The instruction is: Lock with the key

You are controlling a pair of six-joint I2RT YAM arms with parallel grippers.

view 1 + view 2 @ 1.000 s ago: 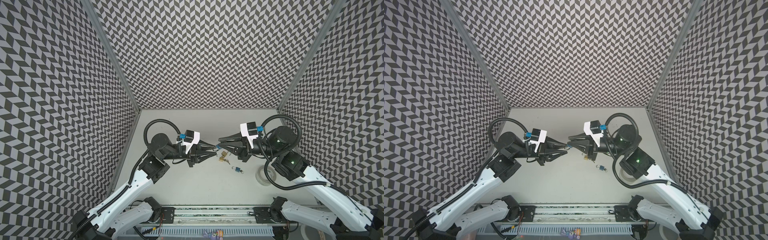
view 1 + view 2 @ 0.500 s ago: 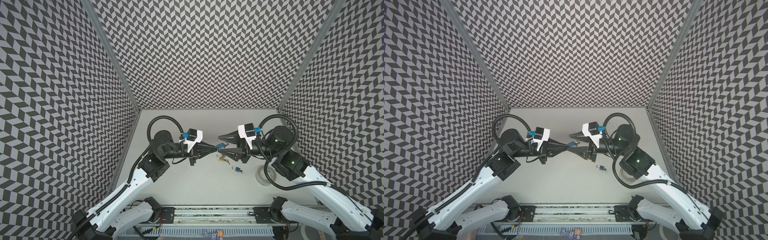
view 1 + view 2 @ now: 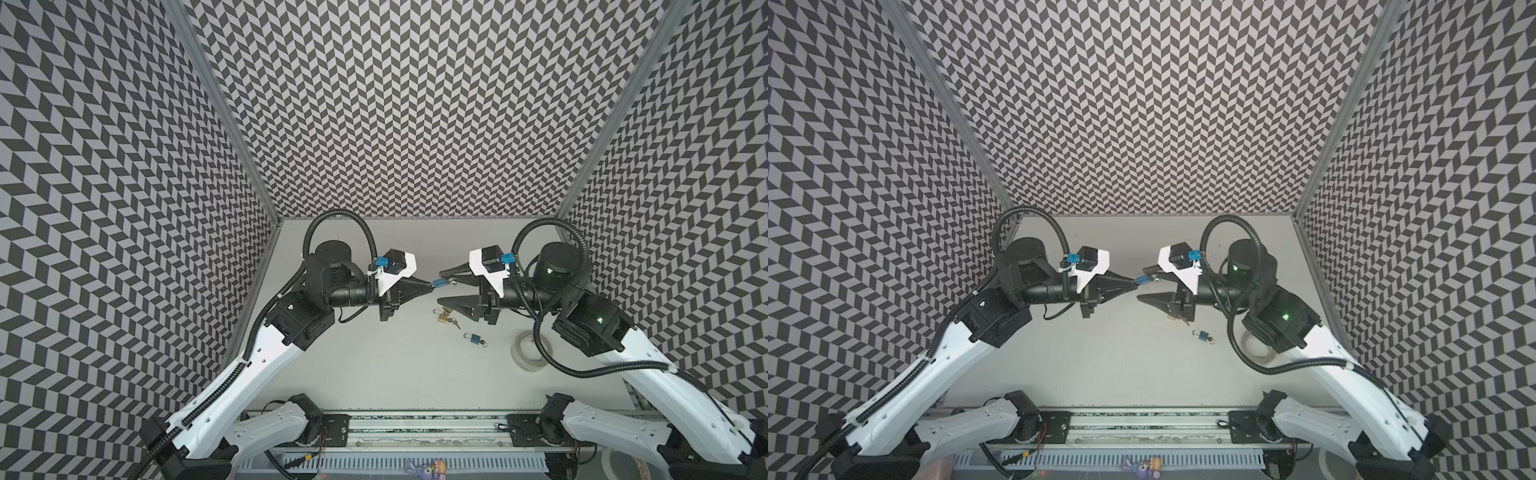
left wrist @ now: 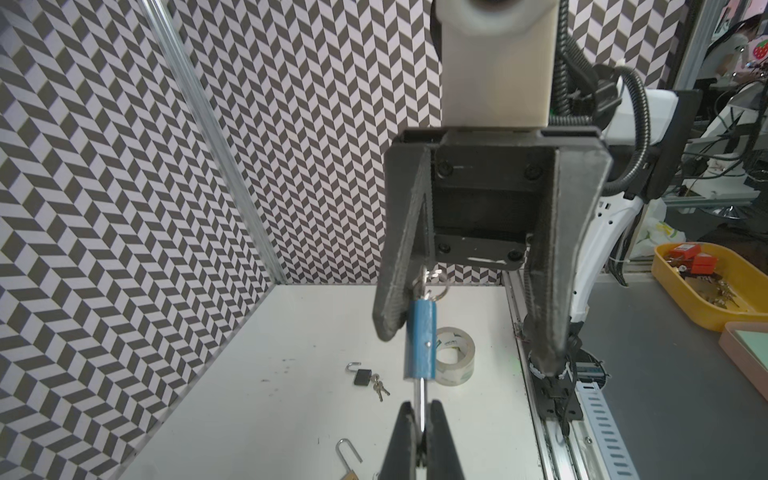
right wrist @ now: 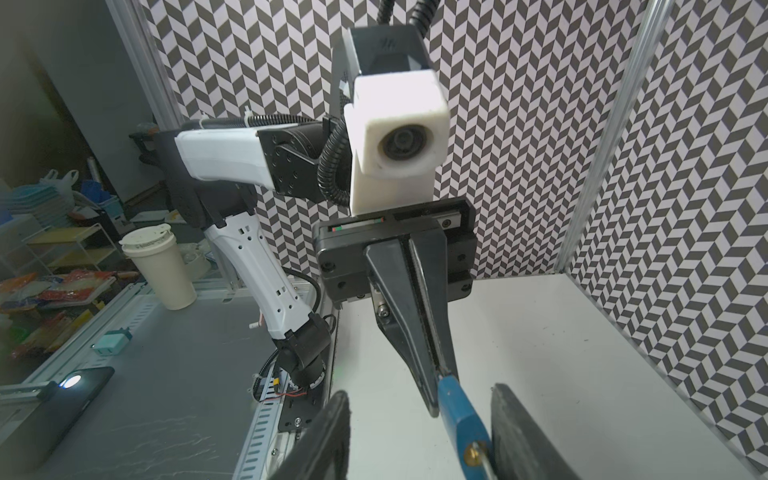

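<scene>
Blue padlock (image 3: 438, 284) gripped aloft, second blue padlock (image 3: 472, 337) lying loose.

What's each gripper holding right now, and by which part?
Left gripper is shut on the blue padlock, pinching its shackle. Right gripper holds nothing; its fingers stand apart either side of the padlock.

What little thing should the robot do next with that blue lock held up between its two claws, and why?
Probably close the right gripper on the key. The left gripper is shut on the shackle of the blue padlock, holding it in the air; the right jaws stand open around its key end, gripping nothing. A key must be pinched before turning.
</scene>
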